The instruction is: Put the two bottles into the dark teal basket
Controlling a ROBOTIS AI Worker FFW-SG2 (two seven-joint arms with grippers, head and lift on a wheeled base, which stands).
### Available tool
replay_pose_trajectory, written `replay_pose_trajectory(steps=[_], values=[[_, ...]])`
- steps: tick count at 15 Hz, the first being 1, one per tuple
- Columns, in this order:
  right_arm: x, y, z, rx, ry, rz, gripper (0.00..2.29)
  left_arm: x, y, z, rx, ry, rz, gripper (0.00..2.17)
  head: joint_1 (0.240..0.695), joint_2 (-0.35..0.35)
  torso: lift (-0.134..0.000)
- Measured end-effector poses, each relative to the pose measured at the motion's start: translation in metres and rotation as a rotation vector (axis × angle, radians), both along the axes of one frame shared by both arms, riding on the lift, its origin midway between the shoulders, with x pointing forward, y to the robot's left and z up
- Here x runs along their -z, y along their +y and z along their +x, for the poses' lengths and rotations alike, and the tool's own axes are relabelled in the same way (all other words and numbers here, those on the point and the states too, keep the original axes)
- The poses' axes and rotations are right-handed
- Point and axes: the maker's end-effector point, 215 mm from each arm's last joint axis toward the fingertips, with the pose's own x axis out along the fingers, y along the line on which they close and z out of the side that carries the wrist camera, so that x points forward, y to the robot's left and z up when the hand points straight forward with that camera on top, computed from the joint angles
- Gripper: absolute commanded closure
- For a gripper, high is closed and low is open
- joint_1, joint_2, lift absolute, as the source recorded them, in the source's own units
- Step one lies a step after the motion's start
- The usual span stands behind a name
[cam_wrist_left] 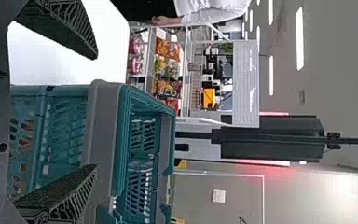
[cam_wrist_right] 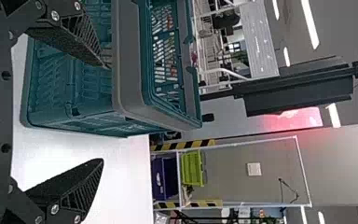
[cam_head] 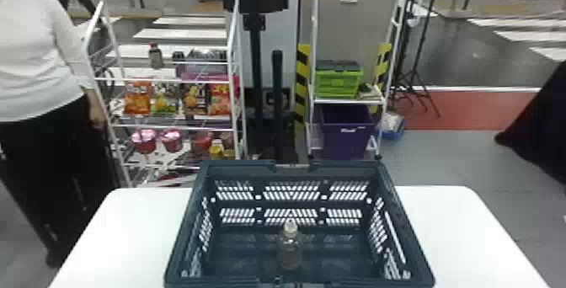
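Observation:
The dark teal basket [cam_head: 188, 220] stands on the white table, its opening facing up. One clear bottle with a pale cap [cam_head: 290, 247] is inside it, around the middle and upright by its look. My left gripper [cam_wrist_left: 95, 112] is open at the near side of the basket [cam_wrist_left: 105, 126], its fingers spread wide with nothing held. In the right wrist view, my right gripper [cam_wrist_right: 104, 113] is also open and holds nothing; one finger overlaps the basket [cam_wrist_right: 127, 60] and the other is over the white tabletop.
White table surface [cam_head: 130, 228] extends on both sides of the basket. Behind it are a wire rack [cam_head: 168, 128] with snack bags and cups, and another rack with a green crate [cam_head: 339, 84] and purple bin [cam_head: 347, 135]. A person stands by the left rack.

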Motion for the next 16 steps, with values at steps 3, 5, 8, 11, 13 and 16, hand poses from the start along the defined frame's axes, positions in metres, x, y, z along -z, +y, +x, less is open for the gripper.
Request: replay_pose_trajectory(steps=[3,5,8,11,13,16], values=[[-0.008,0.004,0.001,-0.028,-0.030,-0.003,0.17,0.000,-0.002,-0.003,-0.007,-0.018,-0.020,0.05,0.499,0.000,0.000],[-0.010,0.007,0.001,-0.043,-0.037,-0.002,0.17,0.000,0.001,-0.002,-0.014,-0.020,-0.021,0.05,0.499,0.000,0.000],[-0.010,0.010,0.001,-0.048,-0.038,-0.001,0.17,-0.001,0.006,0.000,-0.018,-0.025,-0.022,0.05,0.499,0.000,0.000],[-0.009,0.014,0.000,-0.049,-0.036,0.003,0.17,0.002,0.011,0.000,-0.019,-0.020,-0.022,0.05,0.499,0.000,0.000],[-0.008,0.015,-0.001,-0.049,-0.034,0.003,0.17,0.003,0.013,0.000,-0.019,-0.016,-0.020,0.05,0.499,0.000,0.000],[-0.009,0.016,-0.002,-0.049,-0.033,0.002,0.17,0.006,0.019,0.000,-0.025,-0.010,-0.019,0.05,0.499,0.000,0.000]])
